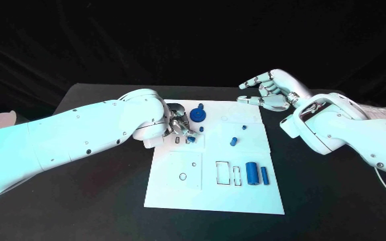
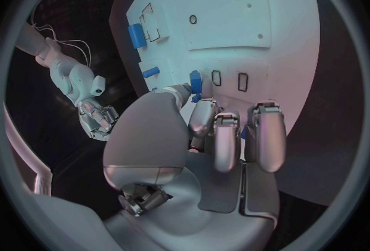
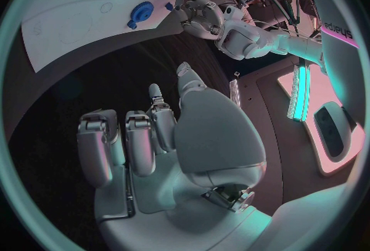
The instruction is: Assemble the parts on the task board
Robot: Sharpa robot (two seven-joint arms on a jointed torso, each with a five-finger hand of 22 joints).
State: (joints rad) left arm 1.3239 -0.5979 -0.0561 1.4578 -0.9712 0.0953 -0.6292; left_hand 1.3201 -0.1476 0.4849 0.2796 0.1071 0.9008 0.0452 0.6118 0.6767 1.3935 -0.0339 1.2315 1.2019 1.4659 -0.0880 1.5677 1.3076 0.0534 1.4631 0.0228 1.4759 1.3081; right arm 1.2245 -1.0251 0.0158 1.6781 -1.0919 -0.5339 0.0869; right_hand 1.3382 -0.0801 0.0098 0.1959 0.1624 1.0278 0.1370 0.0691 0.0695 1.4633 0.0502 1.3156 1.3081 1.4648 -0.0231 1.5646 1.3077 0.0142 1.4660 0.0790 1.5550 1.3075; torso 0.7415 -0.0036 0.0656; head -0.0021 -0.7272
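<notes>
Left hand pinches a small blue part over the white task board; right hand, fingers loosely curled, empty, hovers beyond the board's far right corner

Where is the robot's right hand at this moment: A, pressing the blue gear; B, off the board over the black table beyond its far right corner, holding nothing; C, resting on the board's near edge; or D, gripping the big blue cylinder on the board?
B: the right hand hangs over the black table past the task board, its fingers apart and holding nothing.
</notes>
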